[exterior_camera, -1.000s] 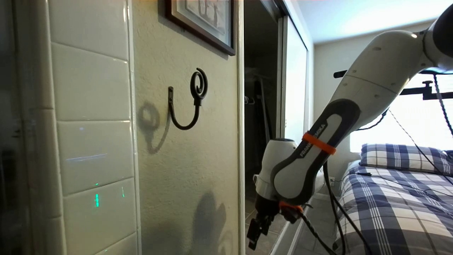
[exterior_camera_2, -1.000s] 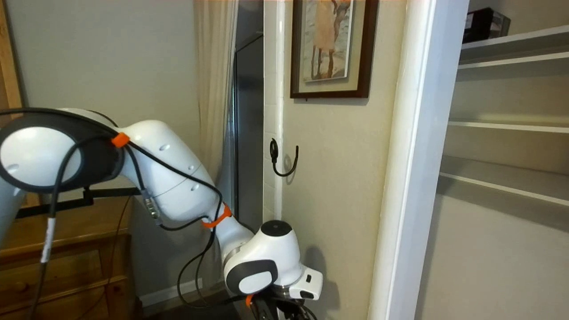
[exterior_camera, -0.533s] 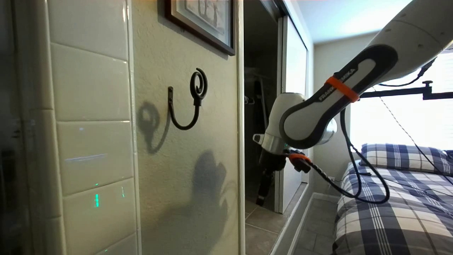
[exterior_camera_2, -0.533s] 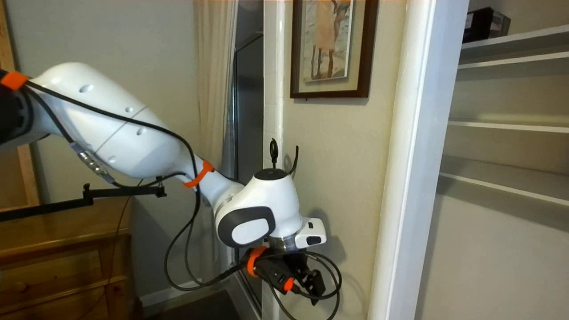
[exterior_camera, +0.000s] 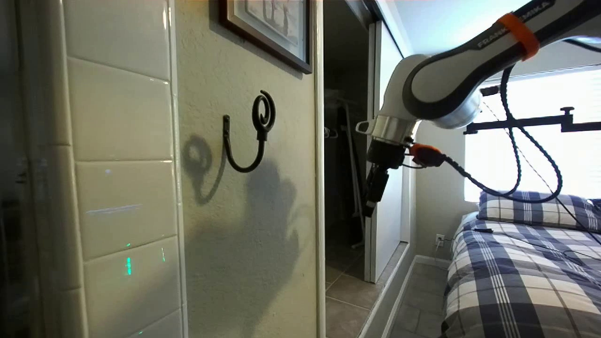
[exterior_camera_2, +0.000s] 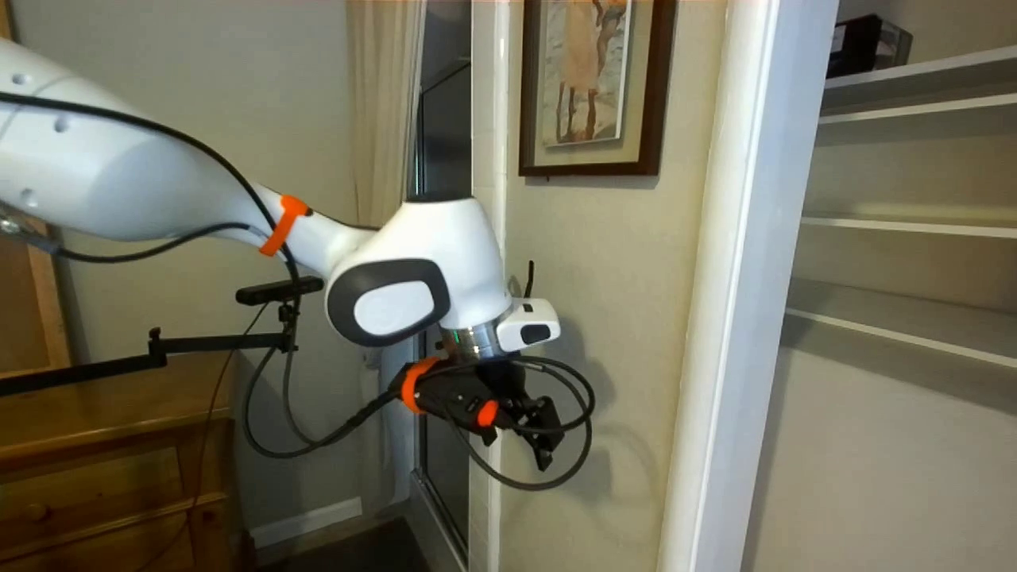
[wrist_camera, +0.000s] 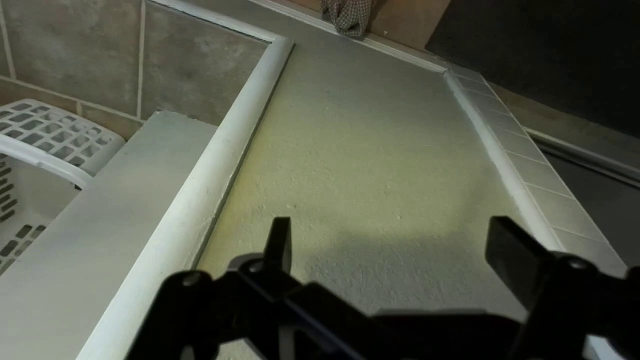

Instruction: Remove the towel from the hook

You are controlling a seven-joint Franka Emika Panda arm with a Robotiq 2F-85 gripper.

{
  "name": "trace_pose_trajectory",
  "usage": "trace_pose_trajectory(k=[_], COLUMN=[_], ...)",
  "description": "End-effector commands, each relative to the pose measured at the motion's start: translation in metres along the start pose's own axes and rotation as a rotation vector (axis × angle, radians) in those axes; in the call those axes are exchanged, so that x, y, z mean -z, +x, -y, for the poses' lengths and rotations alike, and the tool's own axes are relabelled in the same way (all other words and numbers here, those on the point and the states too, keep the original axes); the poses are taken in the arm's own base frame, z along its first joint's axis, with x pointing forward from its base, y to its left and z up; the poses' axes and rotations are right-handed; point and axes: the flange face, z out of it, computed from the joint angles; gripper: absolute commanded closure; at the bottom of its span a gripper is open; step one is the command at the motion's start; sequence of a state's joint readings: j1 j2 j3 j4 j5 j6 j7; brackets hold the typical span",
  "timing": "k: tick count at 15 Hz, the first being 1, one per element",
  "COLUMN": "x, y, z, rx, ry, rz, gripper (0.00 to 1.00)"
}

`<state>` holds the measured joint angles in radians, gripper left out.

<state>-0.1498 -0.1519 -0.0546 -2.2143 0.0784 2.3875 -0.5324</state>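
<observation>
Raised since a moment ago, the arm (exterior_camera: 450, 77) stands to the right of the wall (exterior_camera: 244, 211) in an exterior view. By the wall's far foot, in the wrist view, the towel (wrist_camera: 348, 17) lies on the floor (wrist_camera: 410, 20). The gripper (wrist_camera: 392, 245) gapes wide and holds nothing. Left of the arm, in an exterior view, the hook (exterior_camera: 261, 137) juts from the wall.

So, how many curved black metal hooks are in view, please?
1: the curved black metal hook on the beige textured wall, below the brown-framed picture; others may be hidden.
</observation>
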Motion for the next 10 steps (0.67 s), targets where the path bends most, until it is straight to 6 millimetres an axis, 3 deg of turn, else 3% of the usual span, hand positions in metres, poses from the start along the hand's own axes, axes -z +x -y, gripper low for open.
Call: trace_pose_trajectory(k=[1,5,10], x=[0.051,0.083,0.083], y=[-0.02,-0.029,-0.026], z=[0.007,0.016,0.021], rx=[-0.009,0.02,0.028], ry=[0.055,0.137,0.142], rz=[0.033,0.032,0.027], gripper=[0.0,0.0,0.0])
